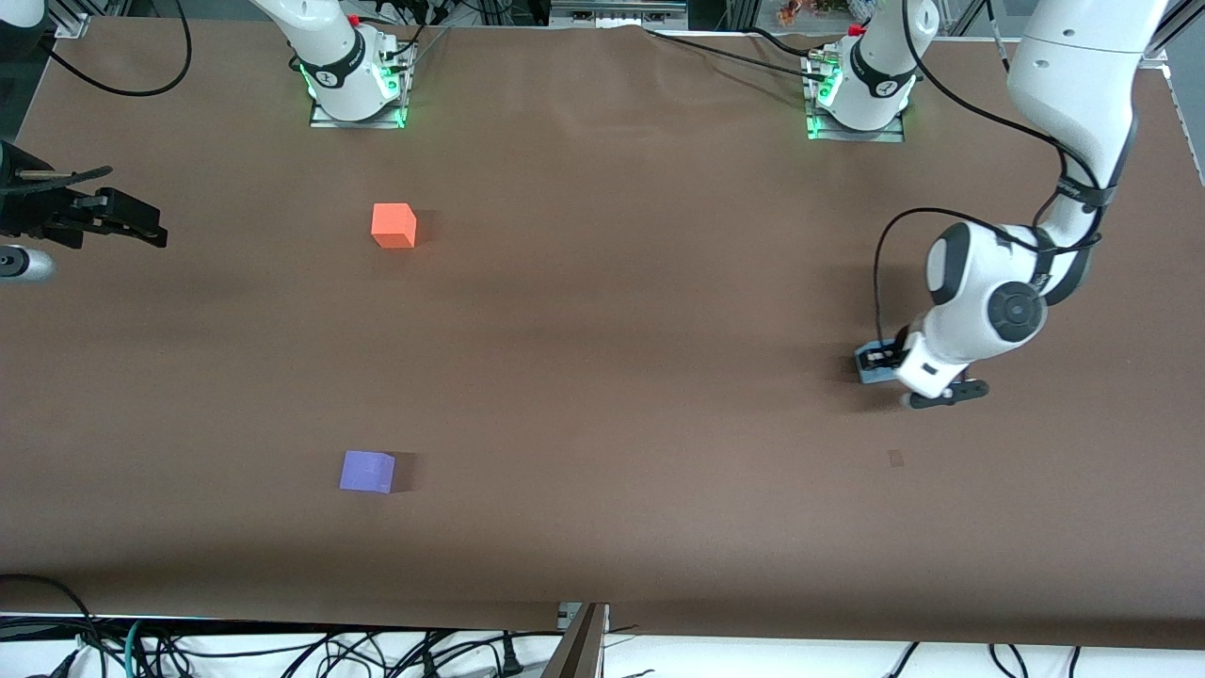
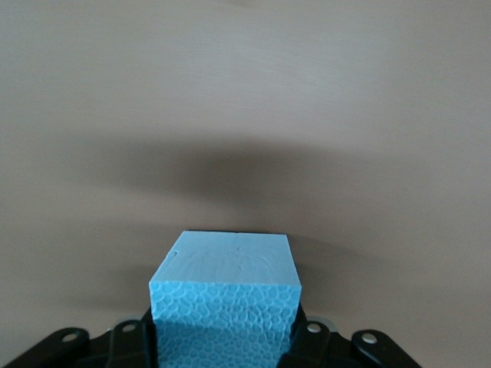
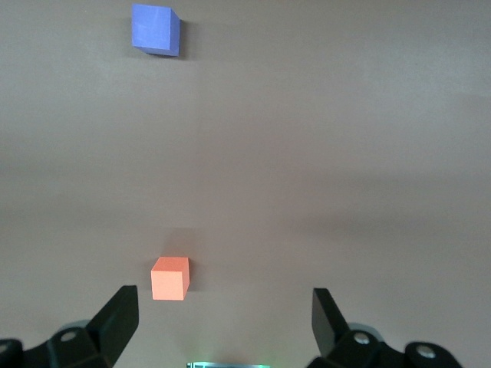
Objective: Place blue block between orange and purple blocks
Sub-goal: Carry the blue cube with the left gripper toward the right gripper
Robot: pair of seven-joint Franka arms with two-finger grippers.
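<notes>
The left tool [image 1: 883,363] grips the blue block [image 2: 226,291] at the left arm's end of the tabletop [image 1: 612,377], seemingly just off it. Lift clear, carry level, and centre it between orange block [image 1: 393,226] and purple block [image 1: 366,471]. The right tool [image 3: 222,318] waits open.

Light blue block [image 1: 874,367] [image 2: 224,295], pebbled side face, clamped in left gripper [image 1: 890,363] at left arm's end. Orange block [image 1: 393,226] [image 3: 169,278] and purple block [image 1: 366,471] [image 3: 155,29] flat, well apart, purple nearer front camera.
</notes>
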